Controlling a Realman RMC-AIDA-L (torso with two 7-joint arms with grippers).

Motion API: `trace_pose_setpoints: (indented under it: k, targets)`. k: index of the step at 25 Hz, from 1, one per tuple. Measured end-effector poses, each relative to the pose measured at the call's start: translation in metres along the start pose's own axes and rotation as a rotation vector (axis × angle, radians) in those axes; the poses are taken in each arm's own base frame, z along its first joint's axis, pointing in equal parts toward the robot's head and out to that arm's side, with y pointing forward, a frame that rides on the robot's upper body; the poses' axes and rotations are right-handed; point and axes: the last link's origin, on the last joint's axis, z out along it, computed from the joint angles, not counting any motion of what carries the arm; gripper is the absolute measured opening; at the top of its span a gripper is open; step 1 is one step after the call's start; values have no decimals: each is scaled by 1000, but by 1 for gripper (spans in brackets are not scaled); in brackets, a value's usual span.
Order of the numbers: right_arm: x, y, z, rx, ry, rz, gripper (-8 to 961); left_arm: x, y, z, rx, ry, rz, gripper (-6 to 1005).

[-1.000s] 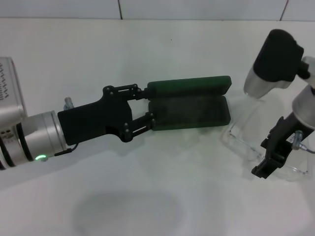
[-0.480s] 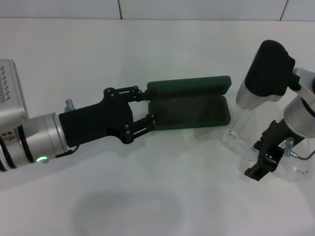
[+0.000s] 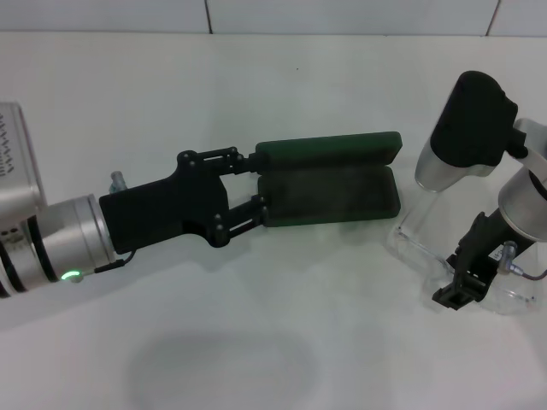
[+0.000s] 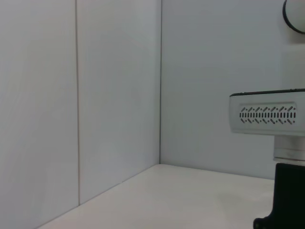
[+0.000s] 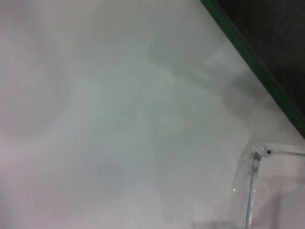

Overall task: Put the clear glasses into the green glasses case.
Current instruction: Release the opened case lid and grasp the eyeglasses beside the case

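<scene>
Your stock at this moment:

- Green glasses case [image 3: 329, 182]: lies open on the white table [image 3: 256, 94], near the middle, its long side running left to right. The lid stands up along the far edge and the dark lined tray faces you. One green edge of it also shows in the right wrist view [image 5: 257, 67].
- Left gripper [image 3: 255, 184]: reaches in from your left, with its fingers part open well above the left end of the case. In the head view one fingertip [image 3: 253, 159] shows over the lid's end and the other over the tray's end.
- Clear glasses [image 3: 427, 231]: sit on the table just to the right of the case, outside it. A clear hinge and arm show in the right wrist view [image 5: 252, 167].
- Right gripper [image 3: 461, 286]: hangs down over the near right part of the glasses. Its fingers are parted and closing, but you cannot tell from these views whether it touches the glasses.
</scene>
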Motion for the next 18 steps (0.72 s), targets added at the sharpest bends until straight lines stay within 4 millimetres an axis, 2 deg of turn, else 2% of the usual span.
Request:
trace_pose_setpoints:
  k: [3, 13, 18]
  targets:
    - [0, 0, 0, -1, 2, 1, 598, 1, -2, -1, 15, 5, -1, 472]
    - [2, 0, 1, -1, 5, 1, 256, 0, -2, -2, 16, 6, -2, 473]
    - [1, 0, 0, 2, 2, -2, 206, -1, -1, -4, 19, 4, -5, 473]
